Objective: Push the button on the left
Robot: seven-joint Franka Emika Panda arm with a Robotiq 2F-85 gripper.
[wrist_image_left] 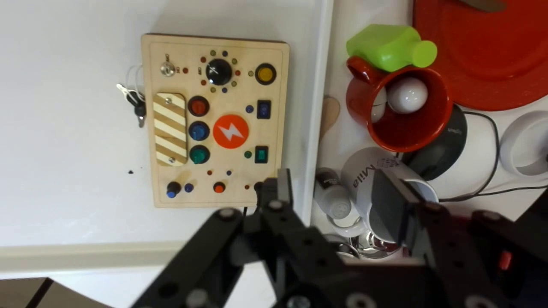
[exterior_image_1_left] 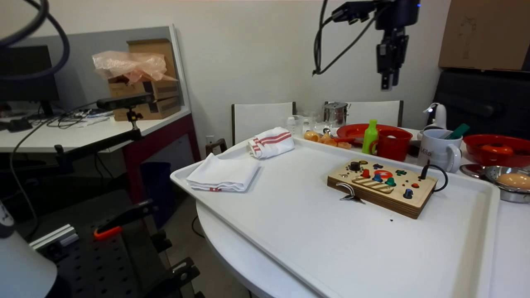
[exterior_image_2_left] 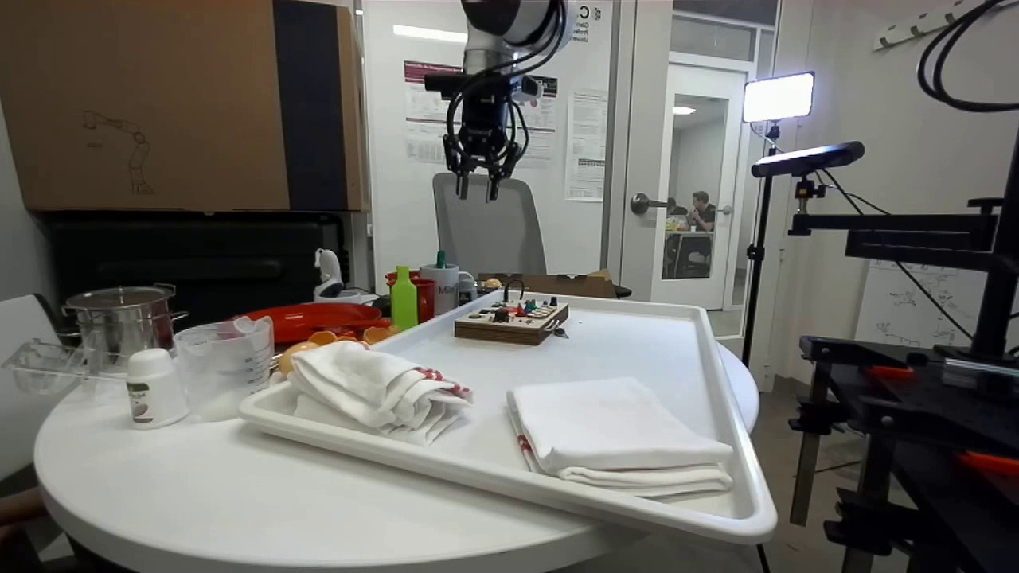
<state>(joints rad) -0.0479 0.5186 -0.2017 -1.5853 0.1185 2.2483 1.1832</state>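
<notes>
A wooden switch board [exterior_image_1_left: 402, 186] lies on a white tray [exterior_image_1_left: 331, 236]; it also shows in an exterior view [exterior_image_2_left: 509, 328] and in the wrist view [wrist_image_left: 261, 130]. In the wrist view it has a yellow push button [wrist_image_left: 265, 74] at the upper right and a small orange-red push button [wrist_image_left: 219, 187] near the lower edge, among knobs and rocker switches. My gripper [exterior_image_2_left: 478, 189] is open and empty, high above the table; it also shows in an exterior view [exterior_image_1_left: 390, 81]. In the wrist view its fingers [wrist_image_left: 336, 184] are right of the board, one finger overlapping its lower-right corner.
Beside the tray stand a green bottle [exterior_image_1_left: 370, 138], a red mug [exterior_image_1_left: 394, 145], a white mug [exterior_image_1_left: 430, 151] and a red plate [wrist_image_left: 483, 55]. Two white cloths [exterior_image_1_left: 223, 174] [exterior_image_1_left: 273, 142] lie at the tray's far end from the board. A black cable [exterior_image_1_left: 443, 182] loops from the board.
</notes>
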